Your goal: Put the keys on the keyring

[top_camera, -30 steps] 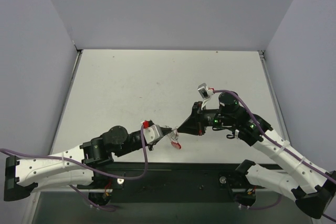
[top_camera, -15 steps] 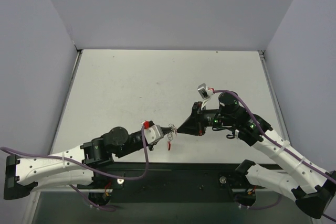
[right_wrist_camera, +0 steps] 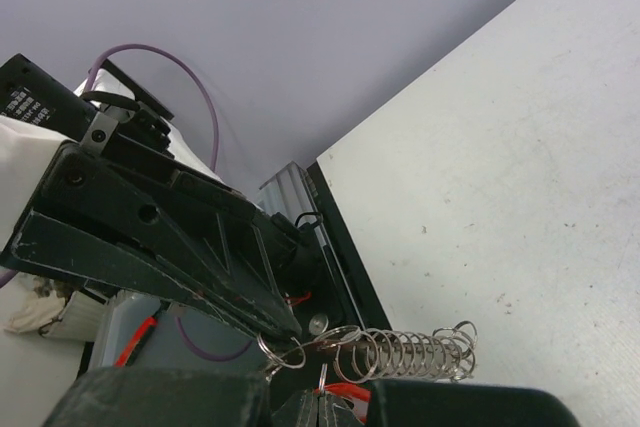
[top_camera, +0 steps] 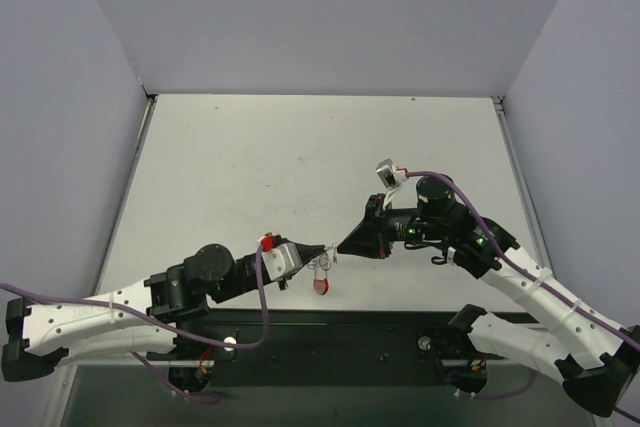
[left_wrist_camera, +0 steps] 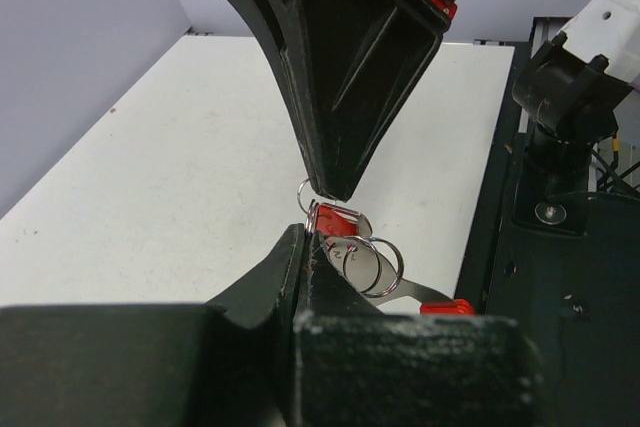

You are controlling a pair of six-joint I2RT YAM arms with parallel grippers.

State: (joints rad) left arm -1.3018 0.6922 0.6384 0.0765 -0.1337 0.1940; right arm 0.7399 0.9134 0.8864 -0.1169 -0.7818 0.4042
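My left gripper (top_camera: 323, 250) and right gripper (top_camera: 340, 246) meet tip to tip above the table's near edge. The left gripper (left_wrist_camera: 303, 234) is shut on the keyring, pinching a silver wire ring (left_wrist_camera: 372, 262). The keyring's red clip (top_camera: 320, 285) hangs below the tips. In the right wrist view the stacked wire rings (right_wrist_camera: 415, 352) stretch sideways like a coil. The right gripper (right_wrist_camera: 322, 405) is shut on a thin ring, with the small red key tag (left_wrist_camera: 335, 218) right at its tip. Its hold on the tag itself is hidden.
The white table (top_camera: 280, 167) is walled in grey on three sides. A black base rail (top_camera: 330, 332) runs along the near edge under both arms. Purple cables (top_camera: 265, 297) loop off each wrist.
My left gripper has risen a little and its wrist has turned. The red clip has swung lower and left under the tips. The right arm has stayed still.
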